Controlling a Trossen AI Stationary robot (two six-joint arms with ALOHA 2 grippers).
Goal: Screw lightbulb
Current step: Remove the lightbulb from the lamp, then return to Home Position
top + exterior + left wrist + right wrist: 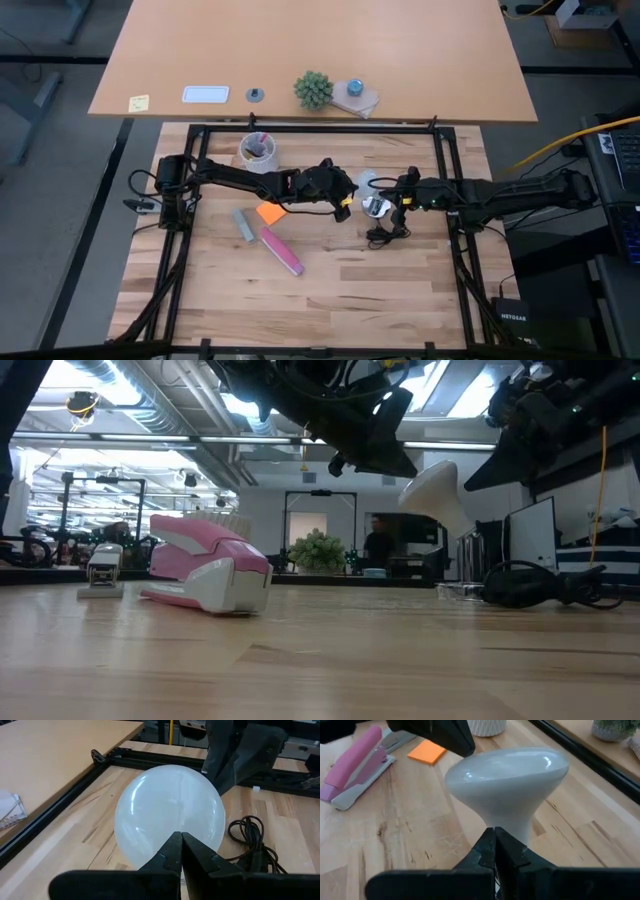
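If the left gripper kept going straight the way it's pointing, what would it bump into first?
The lightbulb: its round white dome sits right ahead of the shut left gripper. Whether they already touch is unclear. The right gripper lies beyond it.

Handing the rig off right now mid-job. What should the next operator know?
Left gripper: fingers shut, tips right at the lightbulb's round top.
Right gripper: fingers shut, tips at the bulb's narrow neck.
Lightbulb: tilted, up off the table between both grippers; what carries it is not visible.
Socket: just below the grippers in the high view, black cord on the table.
Done: bulb brought to the socket area.
Left: confirm seating, which is not visible, and screw it in.
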